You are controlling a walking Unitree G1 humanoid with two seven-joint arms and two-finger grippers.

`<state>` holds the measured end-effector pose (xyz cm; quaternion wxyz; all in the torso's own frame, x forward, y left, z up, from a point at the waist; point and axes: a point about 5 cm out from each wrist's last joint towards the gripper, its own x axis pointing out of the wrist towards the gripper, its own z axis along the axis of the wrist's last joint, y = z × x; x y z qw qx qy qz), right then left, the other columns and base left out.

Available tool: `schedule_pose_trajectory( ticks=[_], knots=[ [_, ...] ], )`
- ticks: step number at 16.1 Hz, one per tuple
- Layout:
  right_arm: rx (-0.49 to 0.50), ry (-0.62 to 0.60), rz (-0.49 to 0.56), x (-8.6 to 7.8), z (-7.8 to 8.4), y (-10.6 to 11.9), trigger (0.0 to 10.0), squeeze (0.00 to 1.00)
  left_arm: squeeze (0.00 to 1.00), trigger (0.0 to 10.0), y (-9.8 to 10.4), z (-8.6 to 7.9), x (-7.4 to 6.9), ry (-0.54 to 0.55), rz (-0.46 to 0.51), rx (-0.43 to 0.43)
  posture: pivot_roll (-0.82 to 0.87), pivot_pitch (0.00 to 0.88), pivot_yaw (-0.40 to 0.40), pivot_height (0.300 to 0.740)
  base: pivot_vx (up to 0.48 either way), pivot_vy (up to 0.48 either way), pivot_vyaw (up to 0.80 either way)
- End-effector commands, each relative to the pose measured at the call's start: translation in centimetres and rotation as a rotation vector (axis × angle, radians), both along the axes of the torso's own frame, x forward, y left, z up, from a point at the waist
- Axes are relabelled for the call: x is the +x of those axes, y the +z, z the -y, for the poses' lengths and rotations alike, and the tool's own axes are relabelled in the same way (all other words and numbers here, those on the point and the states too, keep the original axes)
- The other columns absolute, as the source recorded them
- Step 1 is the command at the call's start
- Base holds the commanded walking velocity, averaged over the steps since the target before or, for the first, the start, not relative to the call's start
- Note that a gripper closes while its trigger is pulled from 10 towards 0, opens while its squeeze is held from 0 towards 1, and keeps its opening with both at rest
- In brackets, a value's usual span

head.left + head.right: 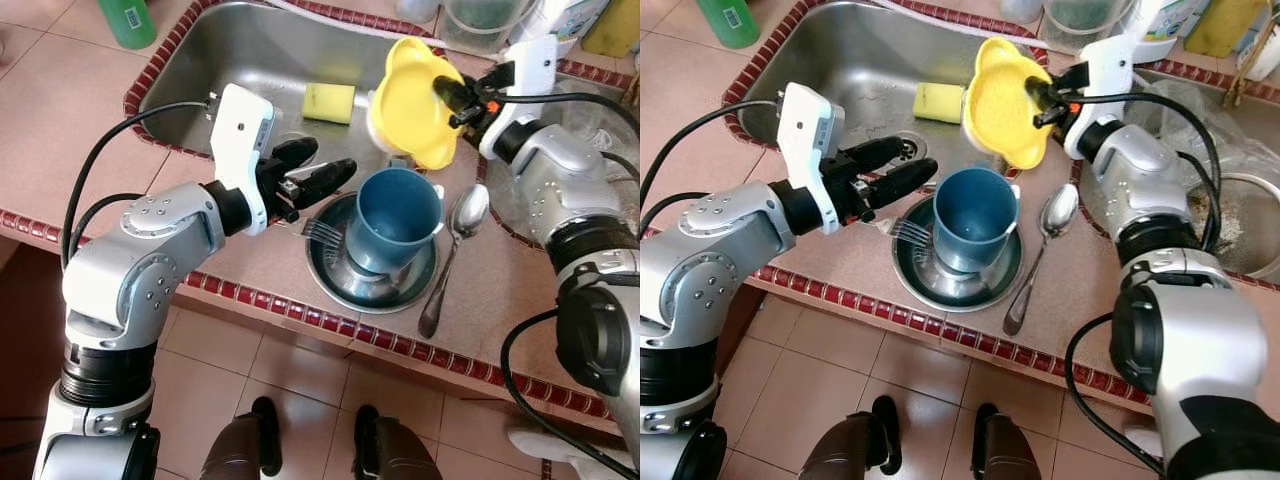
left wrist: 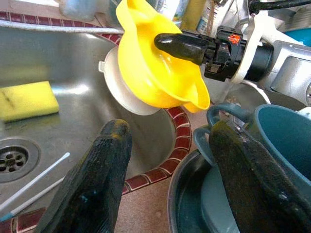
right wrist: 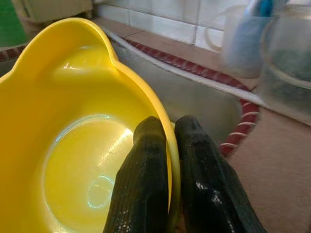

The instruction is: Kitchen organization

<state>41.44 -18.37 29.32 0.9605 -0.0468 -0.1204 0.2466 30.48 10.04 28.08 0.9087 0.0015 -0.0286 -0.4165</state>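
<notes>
My right gripper is shut on the rim of a yellow bowl, which hangs tilted over the sink's right corner; the wrist view shows one finger inside the yellow bowl and one outside. The bowl's base is a white disc. A blue mug stands in a steel bowl on the counter, with a fork resting beside the mug. My left gripper is open just left of the mug, over the sink's front edge. A spoon lies right of the steel bowl.
The steel sink holds a yellow sponge and a drain. A green bottle stands at the far left. Containers and jars crowd the back right. The counter's red tile edge runs in front.
</notes>
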Motion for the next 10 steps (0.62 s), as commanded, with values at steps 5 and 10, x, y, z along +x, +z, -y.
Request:
schedule_pose_trajectory(
  ticks=[5,10],
  knots=[
    [0.014,0.059,-0.003,0.1,-1.0,1.2,10.0,0.0,0.0,10.0,0.4,0.4,-0.6,-0.023,0.013,-0.007,-0.01,0.372,-0.042,0.74,0.0,0.0,0.0],
    [0.056,0.129,0.016,0.1,-2.2,2.1,10.0,1.0,0.0,10.0,0.5,0.3,-0.7,-0.02,0.016,-0.005,0.0,0.372,-0.046,0.74,0.0,0.0,0.0]
  ],
)
